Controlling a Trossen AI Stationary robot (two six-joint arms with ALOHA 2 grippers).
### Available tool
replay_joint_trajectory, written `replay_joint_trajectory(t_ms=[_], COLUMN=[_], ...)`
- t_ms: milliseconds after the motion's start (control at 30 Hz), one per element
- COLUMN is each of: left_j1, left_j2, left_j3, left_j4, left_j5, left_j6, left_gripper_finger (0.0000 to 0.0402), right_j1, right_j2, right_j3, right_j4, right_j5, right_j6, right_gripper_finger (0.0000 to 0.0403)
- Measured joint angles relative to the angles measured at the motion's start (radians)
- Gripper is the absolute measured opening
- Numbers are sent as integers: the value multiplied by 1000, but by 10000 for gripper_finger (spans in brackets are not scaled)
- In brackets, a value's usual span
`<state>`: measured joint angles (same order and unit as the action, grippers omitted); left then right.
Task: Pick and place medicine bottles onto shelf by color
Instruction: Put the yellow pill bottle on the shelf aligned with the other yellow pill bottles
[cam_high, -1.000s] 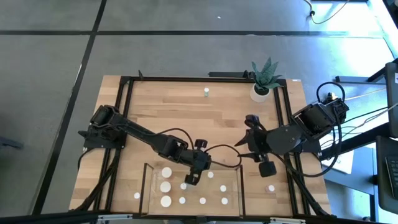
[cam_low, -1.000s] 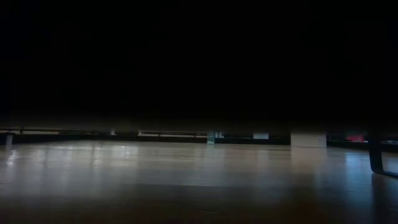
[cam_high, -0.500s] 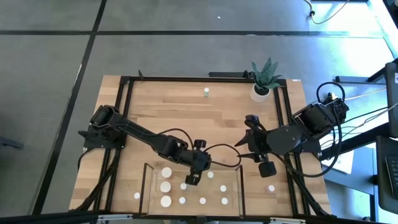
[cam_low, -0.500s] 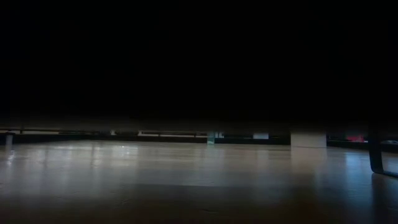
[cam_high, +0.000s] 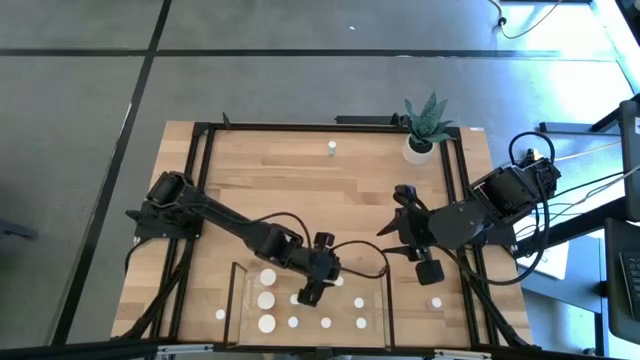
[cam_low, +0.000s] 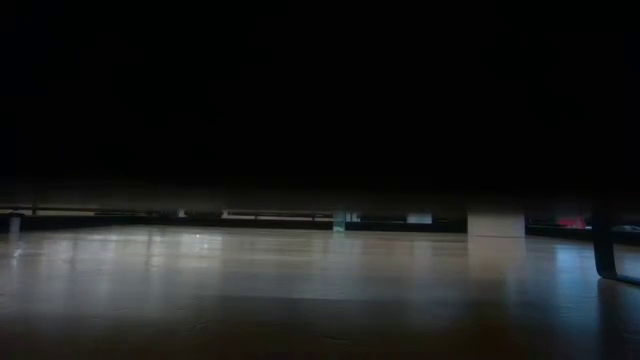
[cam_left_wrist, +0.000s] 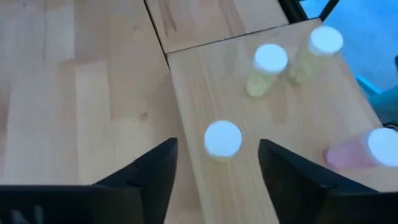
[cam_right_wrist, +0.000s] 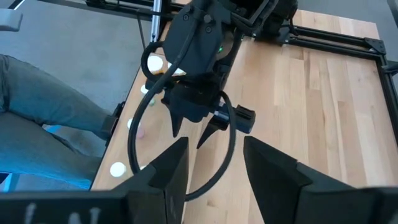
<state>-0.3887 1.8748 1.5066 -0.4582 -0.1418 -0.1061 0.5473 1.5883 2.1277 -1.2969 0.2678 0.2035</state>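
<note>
**Left gripper spread over a bottle on the shelf**

From above, we see the left gripper (cam_high: 309, 295) reaching over the shelf (cam_high: 372, 283) at the table's near edge, with white-capped medicine bottles (cam_high: 267, 299) dotted around it: several beside and beyond its tip on the board, one (cam_high: 220, 314) off the shelf on the left arm's side, one (cam_high: 436, 302) off it on the right arm's side, and one (cam_high: 331, 149) far away near the plant pot (cam_high: 421, 146). The right gripper (cam_high: 392, 226) waits over the bare table (cam_high: 300, 180), near the shelf's far right corner.

At table height we make out little beyond the dim tabletop (cam_low: 300, 270).

Through the left wrist camera, the fingers (cam_left_wrist: 152, 168) stand apart, gripping nothing, with one white-capped bottle (cam_left_wrist: 222, 138) standing on the shelf (cam_left_wrist: 205, 81) between them. Two yellowish bottles (cam_left_wrist: 267, 68) stand farther ahead, and a pinkish one (cam_left_wrist: 364, 151) off to one side.

Through the right wrist camera, that gripper's fingers (cam_right_wrist: 168, 171) are parted and empty, facing the left arm (cam_right_wrist: 199, 56). A person's trouser leg (cam_right_wrist: 50, 99) shows beyond the table.
</note>
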Motion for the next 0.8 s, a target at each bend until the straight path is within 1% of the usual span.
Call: replay_joint_trajectory(t_ms=[133, 233, 333, 800], left_j1=[-1, -1, -1, -1], left_j2=[-1, 7, 27, 108], left_j3=[0, 1, -2, 0], left_j4=[4, 6, -10, 59], left_j5=[-30, -33, -32, 6], left_j6=[3, 3, 9, 15], left_gripper_finger=[244, 254, 258, 260], right_j1=[0, 0, 0, 0], right_j2=[0, 0, 0, 0], right_j3=[0, 0, 0, 0], right_j4=[4, 4, 5, 22], right_j5=[0, 0, 0, 0], right_j6=[0, -1, 0, 0], right_gripper_finger=[156, 156, 156, 156])
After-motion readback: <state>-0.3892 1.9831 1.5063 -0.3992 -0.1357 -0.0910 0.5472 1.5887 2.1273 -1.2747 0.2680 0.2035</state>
